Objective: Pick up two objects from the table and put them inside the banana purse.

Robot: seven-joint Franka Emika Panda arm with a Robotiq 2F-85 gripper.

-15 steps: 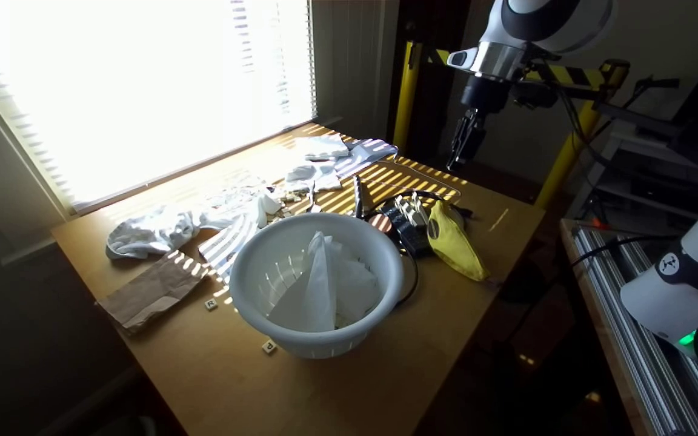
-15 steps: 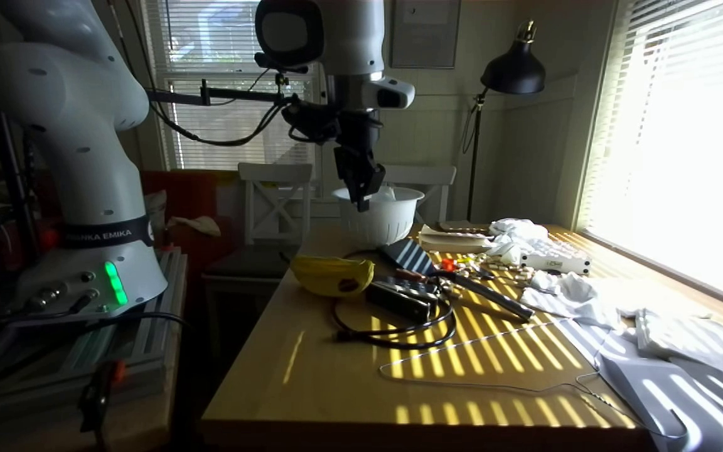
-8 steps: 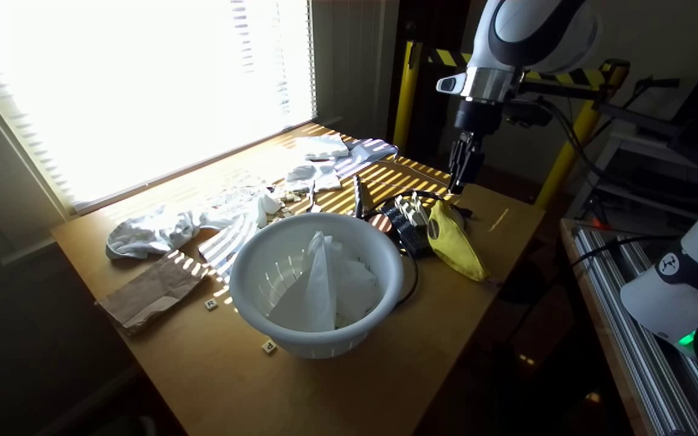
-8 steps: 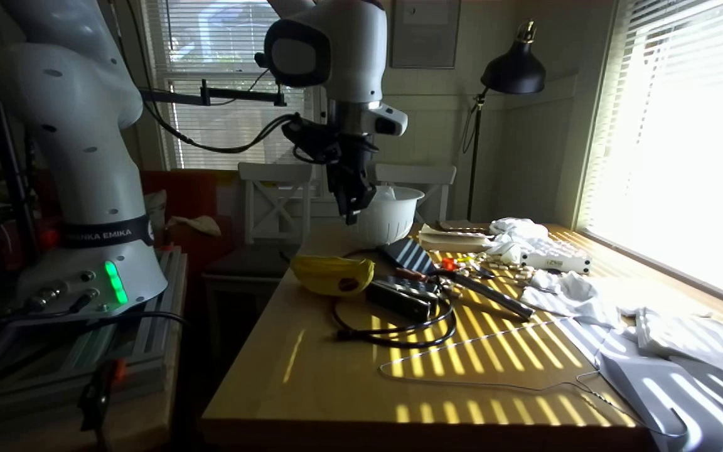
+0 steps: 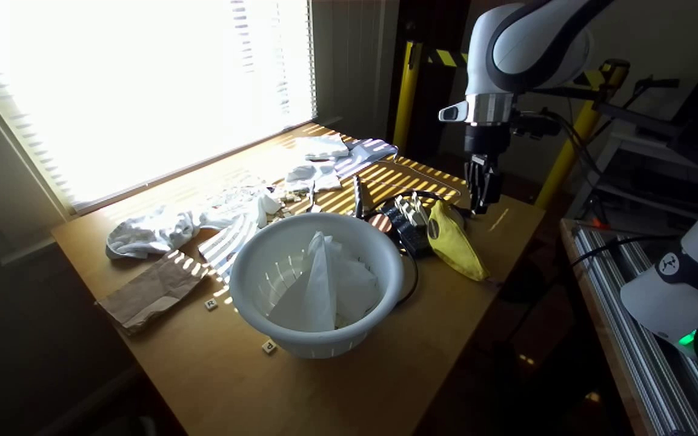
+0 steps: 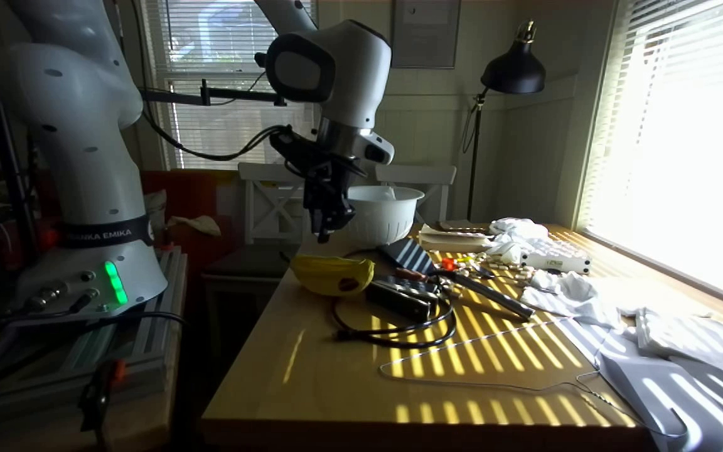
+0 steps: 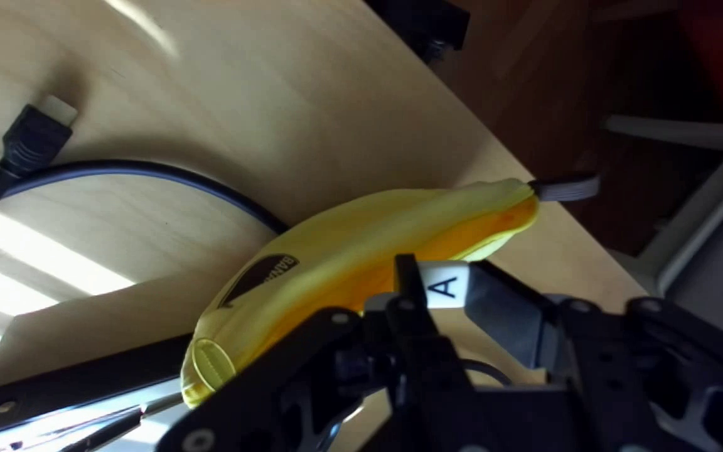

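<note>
Gripper has dropped toward the banana purse, mid-frame in the wrist view: soft and light, I'd guess (pinch its rim). Gripper's clamped on the A tile, probably hard, slick; hold its sides.

In your wrist view, the yellow banana purse lies slantwise through the middle of the frame, lower left to right, its orange inside showing along the lower side. Just right of centre you have a white tile lettered A, held above the light-brown wooden table, which spreads over the upper left and ends in a diagonal edge at right.
</note>
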